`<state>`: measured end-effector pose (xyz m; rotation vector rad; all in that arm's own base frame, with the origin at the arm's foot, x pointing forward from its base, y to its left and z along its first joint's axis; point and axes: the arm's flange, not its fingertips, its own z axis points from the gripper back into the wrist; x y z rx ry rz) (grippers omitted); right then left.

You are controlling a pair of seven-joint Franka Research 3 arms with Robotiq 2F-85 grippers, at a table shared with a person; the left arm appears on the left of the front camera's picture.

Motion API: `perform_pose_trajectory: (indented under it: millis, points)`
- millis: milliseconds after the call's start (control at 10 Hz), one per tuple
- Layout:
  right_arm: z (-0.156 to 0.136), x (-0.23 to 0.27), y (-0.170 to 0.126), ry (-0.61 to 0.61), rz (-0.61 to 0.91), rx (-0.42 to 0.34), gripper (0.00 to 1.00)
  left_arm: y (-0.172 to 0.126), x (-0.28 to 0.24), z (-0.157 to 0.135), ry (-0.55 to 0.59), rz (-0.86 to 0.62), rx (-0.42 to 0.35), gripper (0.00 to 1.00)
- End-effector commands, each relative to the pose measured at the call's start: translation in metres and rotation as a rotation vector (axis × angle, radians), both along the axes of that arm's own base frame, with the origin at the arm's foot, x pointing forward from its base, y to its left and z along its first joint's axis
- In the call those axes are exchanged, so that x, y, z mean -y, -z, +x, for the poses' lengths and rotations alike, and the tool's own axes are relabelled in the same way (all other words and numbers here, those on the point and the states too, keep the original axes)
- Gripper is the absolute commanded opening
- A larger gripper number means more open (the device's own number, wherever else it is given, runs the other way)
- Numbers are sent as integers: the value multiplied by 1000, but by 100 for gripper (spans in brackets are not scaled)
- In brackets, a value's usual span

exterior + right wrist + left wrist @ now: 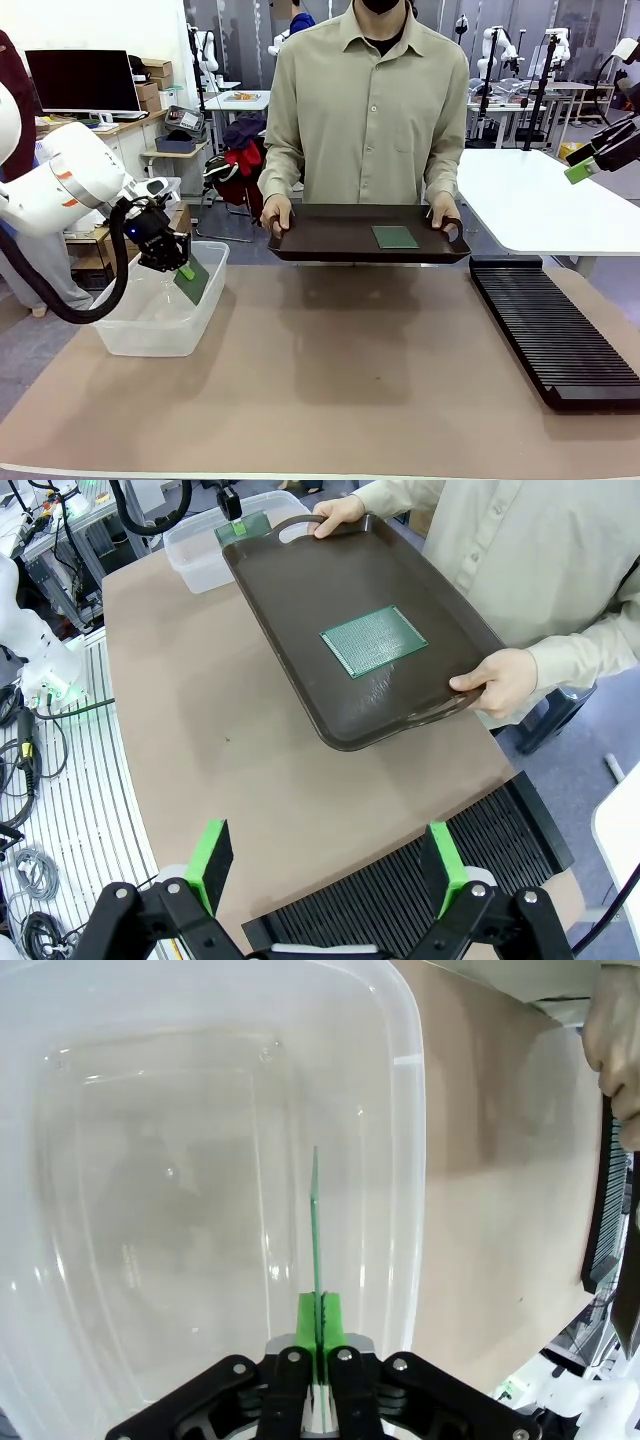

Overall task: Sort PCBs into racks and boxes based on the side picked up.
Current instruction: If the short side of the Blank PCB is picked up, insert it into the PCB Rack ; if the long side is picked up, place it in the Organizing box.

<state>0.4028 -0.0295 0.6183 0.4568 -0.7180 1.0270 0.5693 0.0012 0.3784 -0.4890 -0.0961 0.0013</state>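
From the front, the left end effector [181, 263] sits at nine o'clock in the picture, jaws clamped together on a PCB [193, 281]. That board hangs tilted over the clear tub [205, 318], its lower edge inside the rim. At twelve o'clock a person's hands [276, 213] hold a dark brown tray [330, 238] above the far edge of the tabletop [330, 370]. A second PCB [395, 237] lies flat on the tray. The black rack [555, 330] lies at three o'clock.

From the left wrist, the gripped board shows edge-on as a thin green line running toward twelve o'clock from between the green pads. The tub's bare floor lies behind it.

From the right wrist, the right end effector [328, 865] stands at six o'clock, fingers wide apart and holding nothing, above the rack's near slots. The tray with its board lies toward twelve o'clock, the tub toward eleven.
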Motion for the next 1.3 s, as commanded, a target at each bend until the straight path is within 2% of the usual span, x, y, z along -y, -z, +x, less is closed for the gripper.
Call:
perform_pose_trajectory:
  millis: [0, 200, 300, 400, 800, 900, 1000, 1100, 1200]
  points:
    - [1, 0, 1, -19, 17, 2, 100, -6, -2, 1, 21, 13, -4, 3]
    - [1, 0, 1, -19, 17, 2, 100, -6, -2, 1, 21, 13, -4, 3]
    - [1, 0, 1, -19, 17, 2, 100, -1, 1, 1, 4, 4, 1, 3]
    - [1, 0, 1, -19, 17, 2, 100, 7, 3, 1, 18, -10, -27, 3]
    - [1, 0, 1, -19, 17, 2, 100, 31, 2, -6, 7, 32, -42, 3]
    - [1, 0, 1, -19, 17, 2, 100, 35, 0, -6, 17, 51, -53, 7]
    - [1, 0, 1, -19, 17, 2, 100, 39, 1, -6, 25, 83, -70, 22]
    - [1, 0, 1, -19, 17, 2, 100, 40, 2, -6, 26, 88, -71, 26]
    - [1, 0, 1, -19, 17, 2, 100, 34, -1, -6, 34, 98, -61, 42]
